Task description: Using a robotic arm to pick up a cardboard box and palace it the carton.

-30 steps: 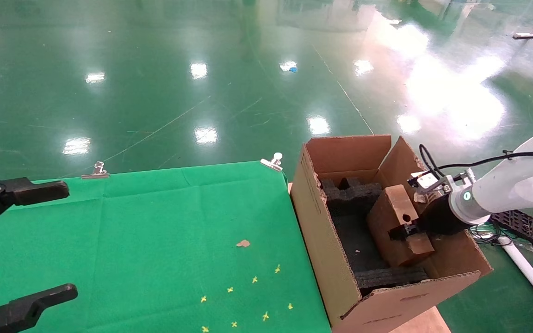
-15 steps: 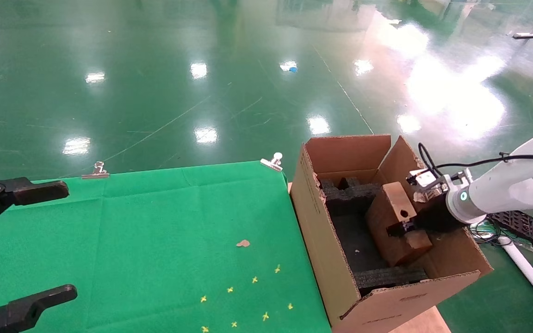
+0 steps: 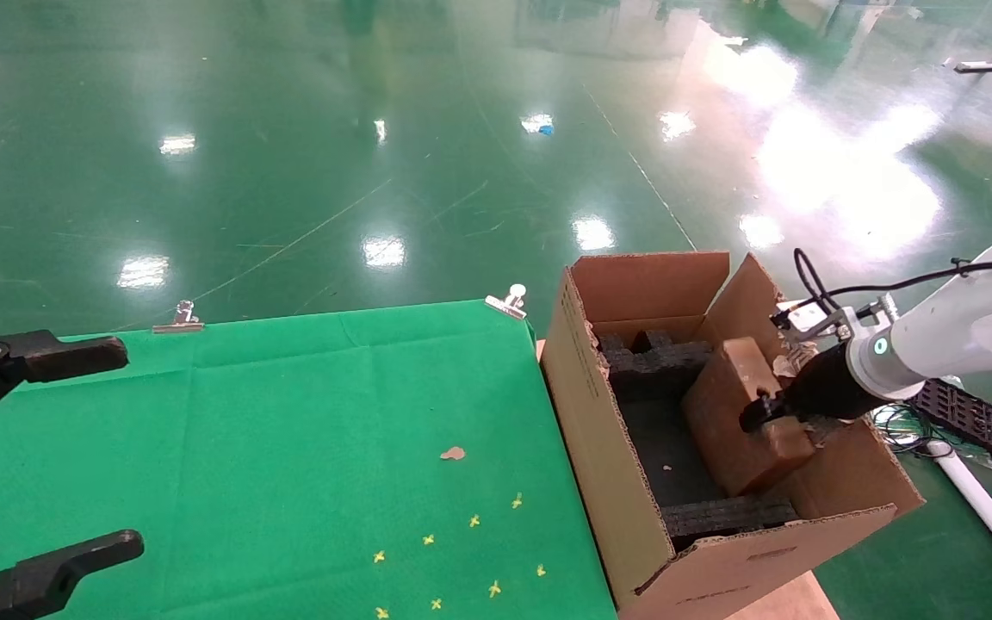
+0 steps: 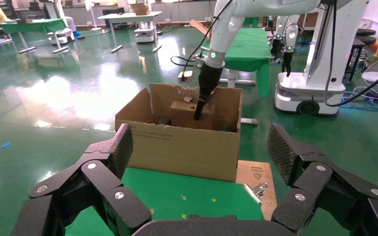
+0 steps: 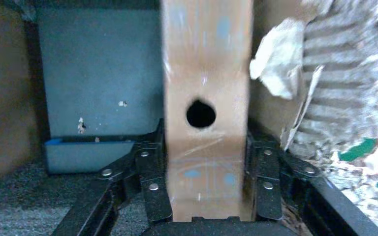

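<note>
The worktop (image 3: 289,413), draped in green cloth, is stretching away to the left of the working hand, with two silver clips on its far edge.

The carton (image 3: 599,448) is standing just off the worktop's right edge, and the right hand is reaching down into it. Its tall flaps are standing up around the hand, and the ragged torn flap (image 5: 334,93) is lying close beside the hand on its right. Black foam (image 3: 655,362) is lining the carton's floor and far end, below and beyond the hand.

The robotic arm (image 3: 952,336) is coming in from the right over the carton's right flap, its green ring light glowing behind the wrist.

The left hand (image 4: 197,167) is hovering over the worktop's left side, well apart from the carton, with its fingers spread wide and holding nothing.

The cardboard box (image 3: 741,413) is sitting tilted inside the carton, leaning toward the right flap, its lower end down near the foam. The right hand (image 5: 206,172) is letting go of the cardboard box, with fingers (image 5: 150,177) parting from its two narrow sides.

The small round hole (image 5: 201,114) in the box's taped face is lying just ahead of the fingertips.
</note>
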Robot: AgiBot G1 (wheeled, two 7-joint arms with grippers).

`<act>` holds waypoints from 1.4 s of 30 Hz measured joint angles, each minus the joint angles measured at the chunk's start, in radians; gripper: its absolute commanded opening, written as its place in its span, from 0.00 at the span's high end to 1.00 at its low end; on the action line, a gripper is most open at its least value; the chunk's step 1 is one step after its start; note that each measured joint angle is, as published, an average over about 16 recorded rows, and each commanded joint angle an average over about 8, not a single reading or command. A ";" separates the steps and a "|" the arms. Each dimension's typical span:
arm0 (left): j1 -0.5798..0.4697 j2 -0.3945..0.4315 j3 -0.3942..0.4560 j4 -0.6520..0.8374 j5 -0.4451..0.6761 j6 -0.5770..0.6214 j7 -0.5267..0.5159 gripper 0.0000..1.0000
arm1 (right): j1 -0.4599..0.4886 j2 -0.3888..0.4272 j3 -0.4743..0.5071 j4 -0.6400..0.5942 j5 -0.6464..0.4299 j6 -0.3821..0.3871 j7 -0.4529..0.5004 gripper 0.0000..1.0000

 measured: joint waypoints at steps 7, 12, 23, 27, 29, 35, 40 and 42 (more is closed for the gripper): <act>0.000 0.000 0.000 0.000 0.000 0.000 0.000 0.00 | 0.072 0.010 0.003 0.014 0.004 -0.024 -0.023 0.00; 0.000 0.000 0.001 0.000 0.000 0.000 0.000 0.00 | 0.164 0.024 0.011 0.036 0.013 -0.048 -0.069 0.00; 0.000 -0.001 0.001 0.000 -0.001 -0.001 0.001 0.00 | 0.359 0.084 0.051 0.102 0.061 -0.072 -0.208 0.00; 0.000 -0.001 0.001 0.000 -0.001 -0.001 0.001 0.00 | 0.381 0.105 0.078 0.129 0.085 -0.067 -0.245 0.00; 0.000 -0.001 0.001 0.000 -0.001 -0.001 0.001 0.00 | 0.378 0.115 0.097 0.147 0.099 -0.065 -0.261 0.00; 0.000 -0.001 0.002 0.001 -0.001 -0.001 0.001 0.00 | 0.327 0.136 0.174 0.219 0.138 -0.074 -0.297 0.00; -0.001 -0.001 0.002 0.001 -0.002 -0.001 0.001 0.00 | 0.251 0.150 0.263 0.305 0.174 -0.100 -0.328 0.00; -0.001 -0.001 0.002 0.001 -0.002 -0.001 0.001 0.00 | 0.215 0.155 0.303 0.343 0.189 -0.112 -0.342 0.00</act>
